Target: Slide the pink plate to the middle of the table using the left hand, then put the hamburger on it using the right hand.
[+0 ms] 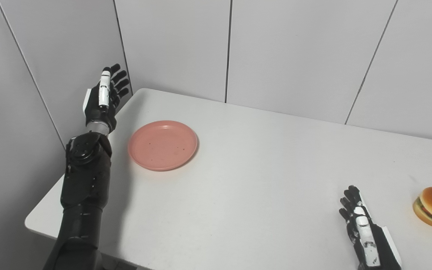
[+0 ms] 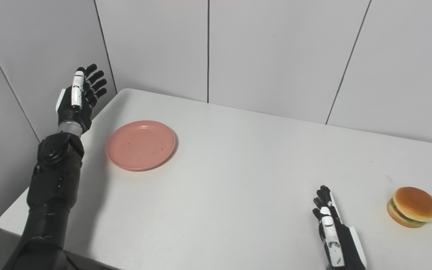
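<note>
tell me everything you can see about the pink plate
The pink plate is round and shallow, salmon pink, with a low raised rim and a smooth plastic-like look. A few tiny dark specks dot its flat centre; otherwise it is empty. It lies flat and upright on the white table, toward the table's left side near the far corner. Nothing touches it: the left robot hand is raised beside it, open.

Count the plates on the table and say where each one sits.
1. The pink plate lies on the table's left side, near the raised left hand. Nothing seems hidden.
</note>
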Controlling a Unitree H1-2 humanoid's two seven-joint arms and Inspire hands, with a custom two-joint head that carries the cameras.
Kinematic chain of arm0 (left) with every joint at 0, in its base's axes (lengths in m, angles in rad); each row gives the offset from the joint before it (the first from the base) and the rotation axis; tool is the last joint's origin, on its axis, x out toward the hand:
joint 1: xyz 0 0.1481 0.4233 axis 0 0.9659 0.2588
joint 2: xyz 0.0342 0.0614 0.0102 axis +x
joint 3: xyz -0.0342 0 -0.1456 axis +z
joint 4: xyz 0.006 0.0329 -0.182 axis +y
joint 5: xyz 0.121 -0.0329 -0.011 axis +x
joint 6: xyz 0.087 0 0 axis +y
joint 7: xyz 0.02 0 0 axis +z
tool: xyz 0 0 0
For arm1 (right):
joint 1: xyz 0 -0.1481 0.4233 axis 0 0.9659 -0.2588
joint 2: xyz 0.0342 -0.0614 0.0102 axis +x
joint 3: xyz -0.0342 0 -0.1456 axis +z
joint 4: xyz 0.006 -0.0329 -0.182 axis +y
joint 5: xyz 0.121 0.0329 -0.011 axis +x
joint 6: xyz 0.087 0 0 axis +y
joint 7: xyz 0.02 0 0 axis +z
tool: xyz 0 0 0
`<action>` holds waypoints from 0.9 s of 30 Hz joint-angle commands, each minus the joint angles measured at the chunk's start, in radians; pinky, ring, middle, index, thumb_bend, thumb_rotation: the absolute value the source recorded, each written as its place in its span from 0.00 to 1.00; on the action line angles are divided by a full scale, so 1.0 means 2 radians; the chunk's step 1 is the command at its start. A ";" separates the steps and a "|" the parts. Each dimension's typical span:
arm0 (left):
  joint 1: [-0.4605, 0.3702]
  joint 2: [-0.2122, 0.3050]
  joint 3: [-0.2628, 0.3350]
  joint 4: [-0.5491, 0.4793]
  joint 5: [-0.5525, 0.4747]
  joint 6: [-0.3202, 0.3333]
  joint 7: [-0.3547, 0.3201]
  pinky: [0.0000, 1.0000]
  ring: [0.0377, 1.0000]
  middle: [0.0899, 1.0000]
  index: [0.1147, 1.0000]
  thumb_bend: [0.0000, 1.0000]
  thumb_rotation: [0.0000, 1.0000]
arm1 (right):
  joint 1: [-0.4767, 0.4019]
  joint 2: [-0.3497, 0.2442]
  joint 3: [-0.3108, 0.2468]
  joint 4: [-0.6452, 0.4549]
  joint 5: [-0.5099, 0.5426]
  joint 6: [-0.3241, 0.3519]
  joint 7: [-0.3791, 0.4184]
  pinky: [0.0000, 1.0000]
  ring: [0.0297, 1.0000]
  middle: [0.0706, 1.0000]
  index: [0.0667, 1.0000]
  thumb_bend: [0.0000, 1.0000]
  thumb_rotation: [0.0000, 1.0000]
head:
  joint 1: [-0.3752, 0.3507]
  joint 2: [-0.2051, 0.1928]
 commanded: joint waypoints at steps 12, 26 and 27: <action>-0.011 0.020 0.002 0.052 -0.009 -0.054 -0.008 0.87 0.87 0.86 0.84 0.32 1.00 | -0.003 0.000 0.000 -0.011 0.006 -0.008 0.005 1.00 0.99 1.00 1.00 0.17 1.00 | -0.001 0.002; -0.005 0.024 -0.017 0.098 -0.003 -0.078 -0.018 0.89 0.89 0.88 0.85 0.36 1.00 | -0.003 0.002 -0.001 -0.011 0.005 -0.007 0.001 1.00 0.99 1.00 1.00 0.17 1.00 | -0.003 0.004; -0.004 0.024 -0.019 0.104 -0.002 -0.083 -0.020 0.89 0.89 0.88 0.85 0.36 1.00 | -0.003 0.002 -0.001 -0.012 0.006 -0.006 0.001 1.00 0.99 1.00 1.00 0.17 1.00 | -0.004 0.004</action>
